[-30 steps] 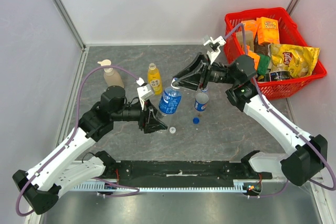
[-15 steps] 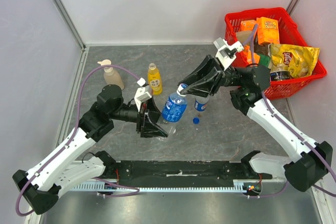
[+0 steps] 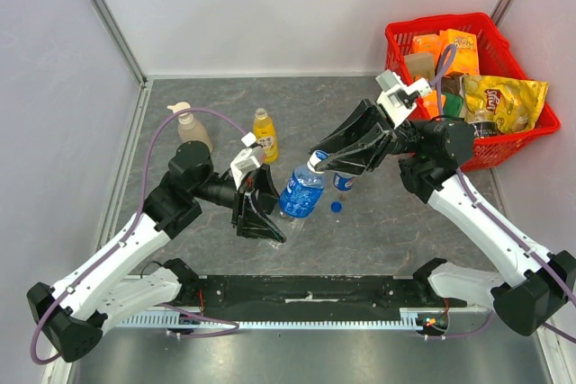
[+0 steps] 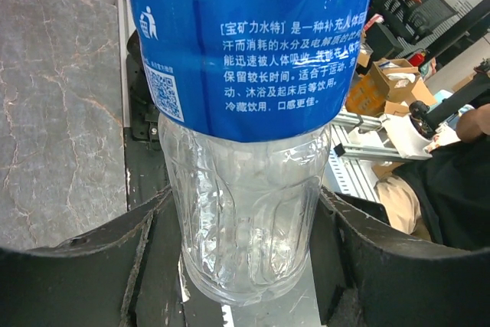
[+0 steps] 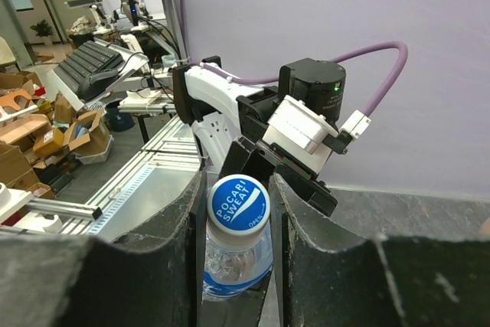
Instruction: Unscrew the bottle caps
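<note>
near the middle of the table (image 3: pixel 396 231), between my two arms, the tilted bottle (image 3: pixel 301 193) leans with its neck up toward the right arm. my left gripper (image 4: pixel 243 212) is clamped around the clear ribbed base below the blue label, one finger on each side and both touching the plastic. my right gripper (image 5: pixel 237 188) straddles the blue-topped white cap (image 5: pixel 238 201). its fingers (image 5: pixel 164 250) look pressed onto the cap's rim, though from the wrist view i can't be sure the far side is in firm contact.

i'd treat this bottle as thin-walled and easy to dent. the ribbed base is the stiffer part and a better hold than the glossy label, which i judge would slip under torque. the cap is small and hard, so i want it pinched straight across its width, low on the skirt, with the wrist's turning axis lined up with the neck. otherwise the fingers will likely skate off. with the bottle tipped like this, too hard a squeeze on the body once the seal breaks could push liquid out.

behind it, the juice bottle (image 3: pixel 264 132) stands upright. the second blue-label bottle (image 3: pixel 343 179) stands just beyond the right fingers, and a loose blue cap (image 3: pixel 336 207) lies on the table beside it.
</note>
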You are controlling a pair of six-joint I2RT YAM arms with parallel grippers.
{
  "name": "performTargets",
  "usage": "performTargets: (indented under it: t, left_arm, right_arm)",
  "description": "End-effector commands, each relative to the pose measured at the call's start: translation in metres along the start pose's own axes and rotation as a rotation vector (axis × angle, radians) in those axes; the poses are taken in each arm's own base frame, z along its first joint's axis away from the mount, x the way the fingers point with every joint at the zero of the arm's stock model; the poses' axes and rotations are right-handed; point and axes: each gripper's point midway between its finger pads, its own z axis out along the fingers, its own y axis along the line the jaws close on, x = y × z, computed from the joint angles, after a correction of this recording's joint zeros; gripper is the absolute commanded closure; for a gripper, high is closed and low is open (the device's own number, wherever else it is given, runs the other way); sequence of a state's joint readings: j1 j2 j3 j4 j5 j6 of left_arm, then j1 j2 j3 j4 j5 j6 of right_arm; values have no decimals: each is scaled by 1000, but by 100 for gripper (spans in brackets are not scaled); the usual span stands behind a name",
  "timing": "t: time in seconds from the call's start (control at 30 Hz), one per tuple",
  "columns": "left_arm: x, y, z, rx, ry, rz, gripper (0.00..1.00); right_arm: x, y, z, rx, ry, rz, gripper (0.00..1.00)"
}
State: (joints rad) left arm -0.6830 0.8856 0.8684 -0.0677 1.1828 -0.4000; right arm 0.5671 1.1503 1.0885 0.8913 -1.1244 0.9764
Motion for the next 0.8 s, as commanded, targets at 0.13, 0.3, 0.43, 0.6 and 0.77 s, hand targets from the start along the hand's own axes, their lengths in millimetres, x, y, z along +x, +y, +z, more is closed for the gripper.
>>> performTargets:
  t: [0.13,0.3,0.43,0.6,0.77]
  left_arm:
    - [-12,-1,0,-16,-34,63,98]
    - [-2,13,-2,-90,-18,46,98]
    - [4,29,-6,-175,-8,56,98]
    - [14,45,-11,-270,25,50,98]
    - [24,60,-18,-355,63,39,98]
  right_arm:
    - [13,-7,-1,43,59,12,71]
    - [8,-15,0,95,48,2,22]
    - [6,-20,1,117,42,2,2]
    - [0,-27,1,159,31,2,2]
    - [-9,-60,-3,344,4,32,2]
